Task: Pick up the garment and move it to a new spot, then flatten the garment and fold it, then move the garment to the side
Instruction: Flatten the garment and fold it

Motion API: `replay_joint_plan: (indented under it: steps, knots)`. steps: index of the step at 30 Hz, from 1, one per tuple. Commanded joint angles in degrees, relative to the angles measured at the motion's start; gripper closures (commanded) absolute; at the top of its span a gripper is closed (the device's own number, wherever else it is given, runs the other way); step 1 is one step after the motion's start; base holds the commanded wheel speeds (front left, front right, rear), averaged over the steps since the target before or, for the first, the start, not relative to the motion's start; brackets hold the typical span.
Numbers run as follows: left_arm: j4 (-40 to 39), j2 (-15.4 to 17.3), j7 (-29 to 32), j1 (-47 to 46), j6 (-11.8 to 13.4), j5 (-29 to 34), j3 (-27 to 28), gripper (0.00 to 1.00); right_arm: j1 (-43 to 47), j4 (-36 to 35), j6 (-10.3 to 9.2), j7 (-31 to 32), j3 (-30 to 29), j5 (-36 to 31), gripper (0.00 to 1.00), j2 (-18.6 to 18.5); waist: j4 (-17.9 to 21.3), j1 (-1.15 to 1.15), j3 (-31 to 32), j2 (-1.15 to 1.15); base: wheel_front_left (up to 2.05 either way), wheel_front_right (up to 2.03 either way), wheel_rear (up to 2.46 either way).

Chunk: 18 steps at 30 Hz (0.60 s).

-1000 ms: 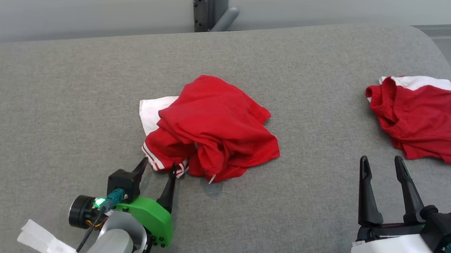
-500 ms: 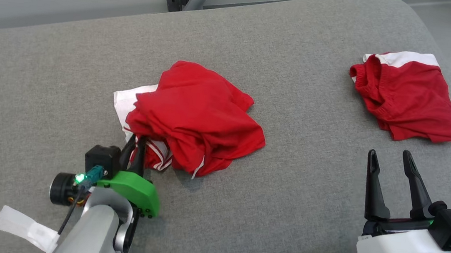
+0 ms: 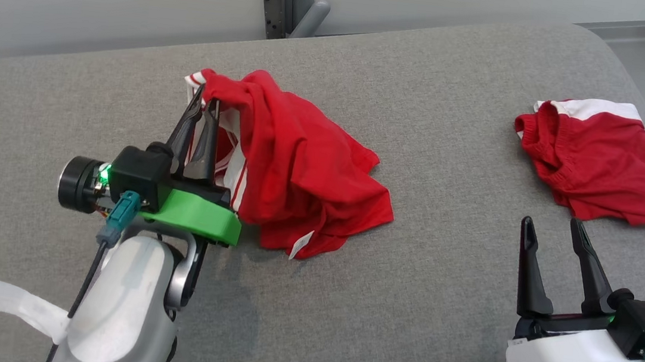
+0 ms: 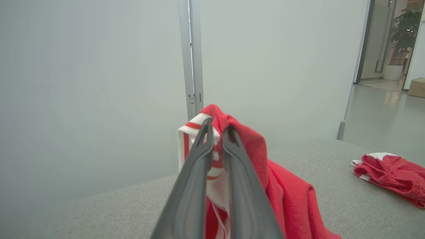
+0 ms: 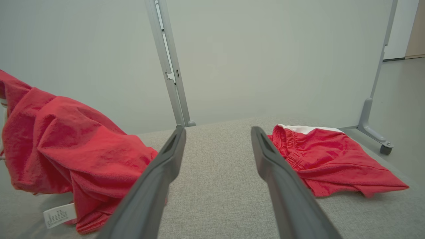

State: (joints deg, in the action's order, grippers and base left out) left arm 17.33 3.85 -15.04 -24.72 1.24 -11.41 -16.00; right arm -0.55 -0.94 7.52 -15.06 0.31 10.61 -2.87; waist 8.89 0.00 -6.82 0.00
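Grey fabric surface (image 3: pixel 438 277) before a pale partition wall (image 4: pixel 99 66). Tight grip on red garment (image 3: pixel 300 161) by left tool (image 3: pixel 206 100); wide, empty gap in right tool (image 3: pixel 552 223)

Garment (image 3: pixel 300 166) corner pinched, lifted by left fingers (image 3: pixel 185 127).

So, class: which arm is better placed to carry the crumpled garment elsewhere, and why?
Left: the left claw is shut on the garment, one edge raised; the right claw stands open, apart.

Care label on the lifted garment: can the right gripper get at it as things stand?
Likely yes: the right gripper is open, and bare cushion lies between it and the care label.
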Motion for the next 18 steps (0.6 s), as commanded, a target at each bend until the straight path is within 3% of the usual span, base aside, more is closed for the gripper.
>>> replay_joint_plan:
  steps: [1, 8, 14, 18]
  knots:
    - [-0.8, -0.3, -0.2, -1.9, -0.6, 0.3, -0.9, 1.00, 0.1, 0.1, -0.06, -0.2, 0.3, 0.4, 0.00, 0.0, 0.4, 0.00, 0.2, 0.00, 0.00, 0.00, 0.00]
    - [2.2, -0.7, -0.2, -8.2, -1.0, 0.3, -3.6, 1.00, -0.4, 0.3, -0.06, -0.2, 1.6, 0.4, 0.00, 0.0, 2.6, 0.00, -0.4, 0.00, 0.00, 0.00, 0.00]
    - [6.1, -0.9, -0.2, -16.5, 0.6, -0.7, -5.3, 1.00, -1.3, 0.5, -0.06, -0.2, 3.3, 0.3, 0.00, 0.0, 6.4, 0.00, -2.2, 0.00, 0.00, 0.00, 0.00]
    - [8.5, -0.9, -0.2, -19.7, 1.4, -3.1, -10.2, 1.00, -2.2, 0.7, -0.06, -0.2, 4.4, 0.6, 0.00, 0.0, 9.0, 0.00, -4.0, 0.00, 0.00, 0.00, 0.00]
